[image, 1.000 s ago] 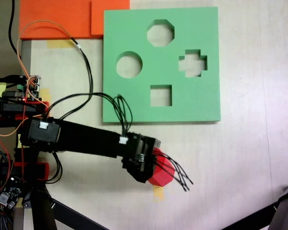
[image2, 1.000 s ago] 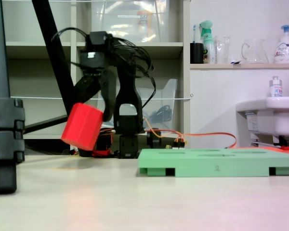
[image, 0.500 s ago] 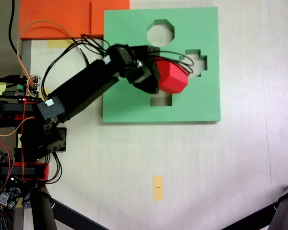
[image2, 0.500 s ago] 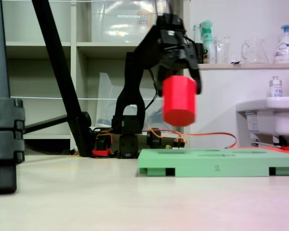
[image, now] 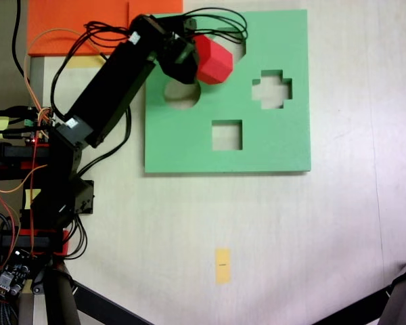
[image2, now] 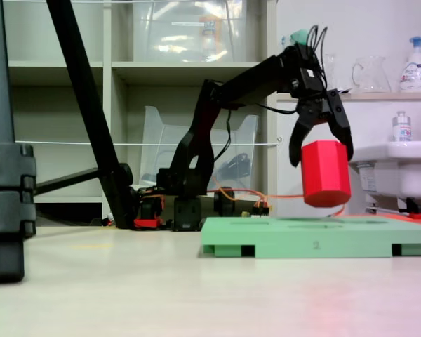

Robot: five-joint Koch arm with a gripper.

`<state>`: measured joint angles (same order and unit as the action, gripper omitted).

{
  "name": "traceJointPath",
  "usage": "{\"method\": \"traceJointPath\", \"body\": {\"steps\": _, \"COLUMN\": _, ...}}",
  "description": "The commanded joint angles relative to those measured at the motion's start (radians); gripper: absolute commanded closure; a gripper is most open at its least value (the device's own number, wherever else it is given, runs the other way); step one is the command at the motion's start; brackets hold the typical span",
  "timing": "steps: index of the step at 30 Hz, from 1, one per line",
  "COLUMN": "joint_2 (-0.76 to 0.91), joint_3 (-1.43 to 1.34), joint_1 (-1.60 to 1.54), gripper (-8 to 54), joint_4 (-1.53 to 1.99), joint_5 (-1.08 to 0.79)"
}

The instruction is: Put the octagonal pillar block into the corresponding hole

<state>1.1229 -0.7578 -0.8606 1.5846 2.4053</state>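
Note:
The octagonal pillar block [image: 214, 61], a bright red foam prism, hangs in my gripper [image: 201, 59], whose fingers are shut on its upper end. In a fixed view from above it sits over the left part of the corresponding hole [image: 239, 47], the eight-sided cutout near the far edge of the green board [image: 271, 135]; block and cables hide most of that cutout. From the side, the block [image2: 325, 173] hangs a little above the board [image2: 316, 237], slightly tilted and not touching it, with the gripper [image2: 321, 146] clamped on its top.
The board also has a round cutout [image: 184, 100] partly under my arm, a cross cutout [image: 272, 89] and a square cutout [image: 227, 135]. Orange foam sheets [image: 81, 27] lie at the far left. A yellow tape mark [image: 222, 264] is on the table. Tripod legs [image2: 7, 210] stand nearby.
My arm swung from the tape mark near the table's front, across the board, to its far edge. The red block stayed in the gripper and now hangs over the eight-sided cutout.

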Motion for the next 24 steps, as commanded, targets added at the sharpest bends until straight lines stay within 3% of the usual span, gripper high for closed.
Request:
{"method": "traceJointPath", "body": {"steps": 1, "joint_2": 0.008, "joint_3": 0.064, "joint_1": -0.021, "gripper": 28.5, "joint_4": -0.117, "joint_5": 0.048}}
{"method": "traceJointPath", "body": {"steps": 24, "joint_2": -0.098, "joint_3": 0.101, "joint_1": -0.032, "gripper": 28.2, "joint_4": -0.324, "joint_5": 0.115}}
